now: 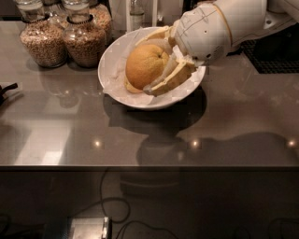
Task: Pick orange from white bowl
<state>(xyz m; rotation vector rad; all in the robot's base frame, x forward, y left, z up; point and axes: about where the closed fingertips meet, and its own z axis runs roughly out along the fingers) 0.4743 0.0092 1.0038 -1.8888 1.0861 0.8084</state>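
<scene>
The orange, pale yellow-orange with a small dark stem dimple, sits between the two tan fingers of my gripper. One finger lies behind it and the other finger in front. The gripper is shut on it and holds it over the white bowl, which is wide, shallow and lined with crumpled white paper. A sliver of a second fruit shows in the bowl under the held orange. The white arm reaches in from the upper right.
Two glass jars of grain stand at the back left, close to the bowl. A glass bottle stands behind the bowl. A black mat lies at the right. A dark object pokes in at the left edge.
</scene>
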